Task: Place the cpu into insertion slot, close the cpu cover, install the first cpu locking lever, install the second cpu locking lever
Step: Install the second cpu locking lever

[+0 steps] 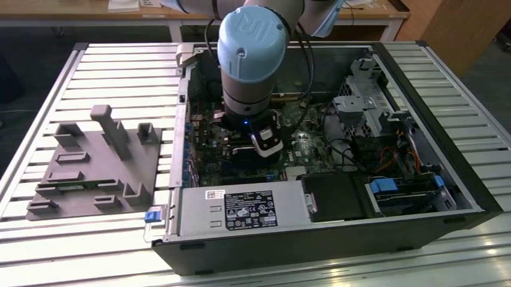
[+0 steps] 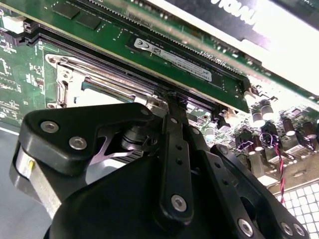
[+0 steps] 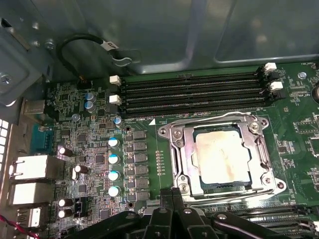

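The cpu (image 3: 222, 158), a square chip with a dull silver-tan top, sits in the insertion slot on the green board. The slot itself is hidden under the chip and the cpu cover (image 3: 182, 149). That cover, a silver metal frame, lies flat around the chip. Thin metal lever rods run along the socket's edges. My gripper (image 3: 172, 195) is shut, with its black fingers pressed together. Its tip sits at the socket's edge beside a bank of memory slots. In the second wrist view the gripper (image 2: 172, 99) touches the rim by the cover (image 2: 75, 82). In the exterior view the gripper (image 1: 264, 146) hangs inside the case.
The open computer case (image 1: 447, 197) walls in the board. A power supply (image 1: 239, 209) lies at the front and a drive cage (image 1: 359, 107) at the exterior view's right. Long black memory slots (image 3: 194, 92) flank the socket. A grey fixture (image 1: 96, 161) stands on the slatted table.
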Controlling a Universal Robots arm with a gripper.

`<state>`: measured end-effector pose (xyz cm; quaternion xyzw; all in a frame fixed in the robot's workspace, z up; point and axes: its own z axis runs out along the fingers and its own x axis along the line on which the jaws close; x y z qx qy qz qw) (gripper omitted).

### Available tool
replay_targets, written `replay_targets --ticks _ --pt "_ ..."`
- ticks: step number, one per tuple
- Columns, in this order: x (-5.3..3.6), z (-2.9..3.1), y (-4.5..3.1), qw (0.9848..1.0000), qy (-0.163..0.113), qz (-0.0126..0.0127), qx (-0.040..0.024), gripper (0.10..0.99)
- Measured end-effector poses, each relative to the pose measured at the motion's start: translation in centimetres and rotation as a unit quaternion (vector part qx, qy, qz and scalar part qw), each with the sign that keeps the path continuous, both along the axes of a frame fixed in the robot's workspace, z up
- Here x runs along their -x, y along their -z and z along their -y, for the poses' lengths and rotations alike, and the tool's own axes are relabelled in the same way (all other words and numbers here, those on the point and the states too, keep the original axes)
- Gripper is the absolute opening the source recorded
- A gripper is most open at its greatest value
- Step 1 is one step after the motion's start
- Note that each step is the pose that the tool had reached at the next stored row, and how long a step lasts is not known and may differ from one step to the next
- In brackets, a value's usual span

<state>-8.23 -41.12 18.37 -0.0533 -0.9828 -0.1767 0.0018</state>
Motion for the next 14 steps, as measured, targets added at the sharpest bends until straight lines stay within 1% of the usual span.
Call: replay_targets --ticks 3,9,12,14 --pt "0.0 0.0 -0.09 1.0 0.0 0.0001 -0.0001 0.106" --pt "0.0 0.0 -0.84 1.0 0.0 0.0 0.0 0.106" --pt "0.0 0.0 -1.38 1.0 0.0 0.0 0.0 0.106" --pt "0.0 0.0 -1.93 1.0 0.0 0.0 0.0 0.106"
